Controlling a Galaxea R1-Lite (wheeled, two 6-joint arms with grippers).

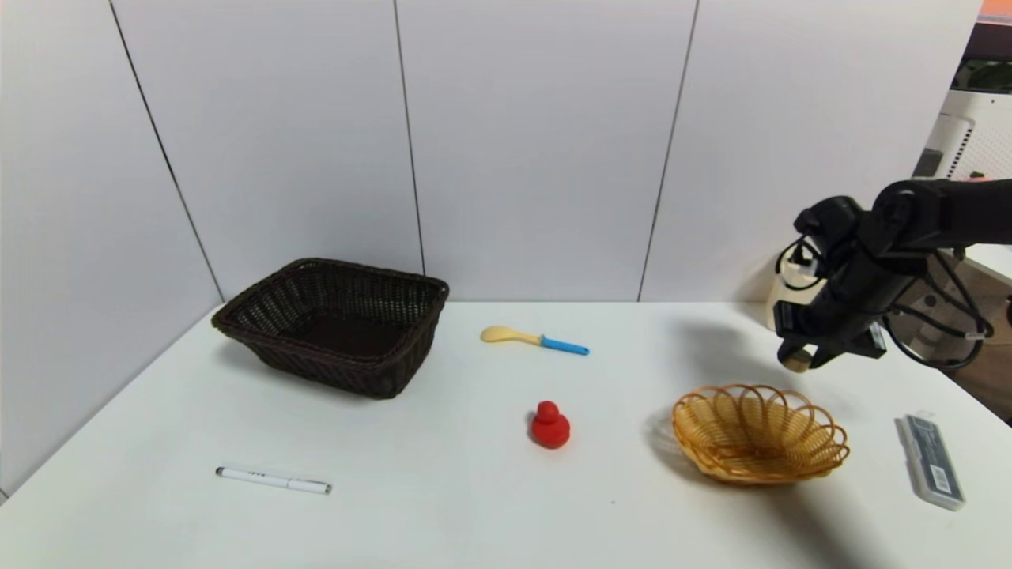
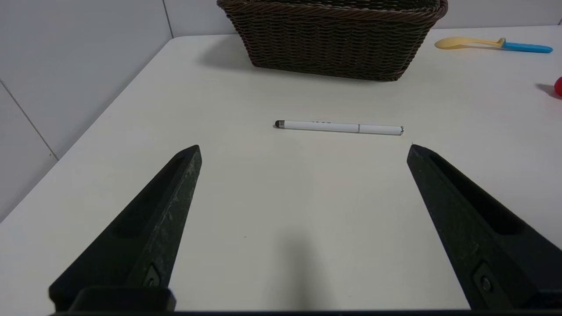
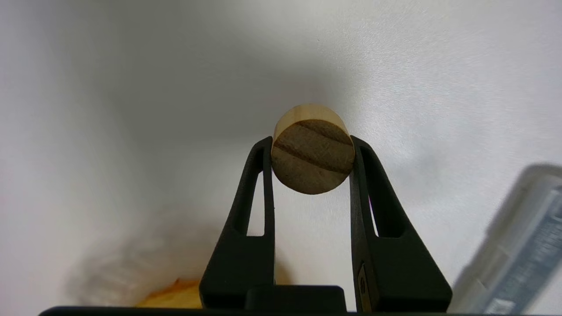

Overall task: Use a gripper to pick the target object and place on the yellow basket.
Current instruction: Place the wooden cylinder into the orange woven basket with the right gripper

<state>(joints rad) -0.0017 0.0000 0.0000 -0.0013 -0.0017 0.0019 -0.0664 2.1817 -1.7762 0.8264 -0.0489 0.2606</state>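
Right end effector [image 3: 311, 139] grips wooden cylinder [image 3: 312, 160] beyond yellow basket [image 1: 759, 442]

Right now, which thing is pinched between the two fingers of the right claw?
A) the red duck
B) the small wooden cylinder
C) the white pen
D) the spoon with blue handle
B: the fingers of the right claw press on both sides of the small wooden cylinder, near the yellow basket.
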